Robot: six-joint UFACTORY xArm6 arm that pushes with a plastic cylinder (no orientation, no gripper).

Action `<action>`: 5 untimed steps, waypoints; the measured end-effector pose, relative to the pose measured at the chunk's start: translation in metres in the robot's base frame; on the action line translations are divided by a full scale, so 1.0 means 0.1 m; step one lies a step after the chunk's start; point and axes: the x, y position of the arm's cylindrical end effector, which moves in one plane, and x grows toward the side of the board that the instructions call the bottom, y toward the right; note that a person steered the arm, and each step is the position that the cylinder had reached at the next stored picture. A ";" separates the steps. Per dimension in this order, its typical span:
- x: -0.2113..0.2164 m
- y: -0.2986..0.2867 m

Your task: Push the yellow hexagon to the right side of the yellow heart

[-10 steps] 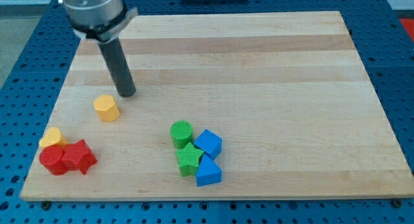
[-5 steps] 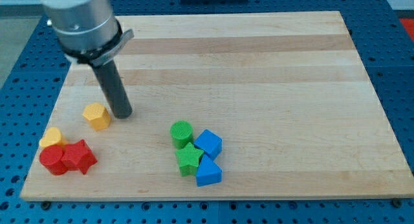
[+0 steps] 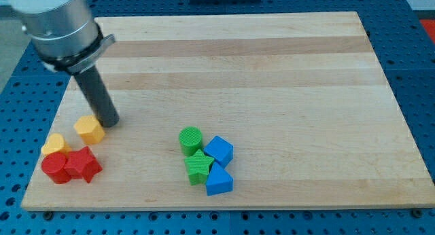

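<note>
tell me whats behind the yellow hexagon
My tip stands just behind the yellow hexagon, at its upper right, touching or nearly so. The rod hides a strip of the board beyond it.

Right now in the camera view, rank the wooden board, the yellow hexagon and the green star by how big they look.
1. Wooden board, by far the largest.
2. Green star and yellow hexagon look about alike; I would not rank them.

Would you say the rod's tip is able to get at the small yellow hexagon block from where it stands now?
Probably yes: my tip sits right against the yellow hexagon block's right edge, nothing between them. The yellow heart lies just lower left.
</note>
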 end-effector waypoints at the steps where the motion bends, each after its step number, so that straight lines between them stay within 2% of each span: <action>1: 0.08 -0.06; 5: -0.15 -0.17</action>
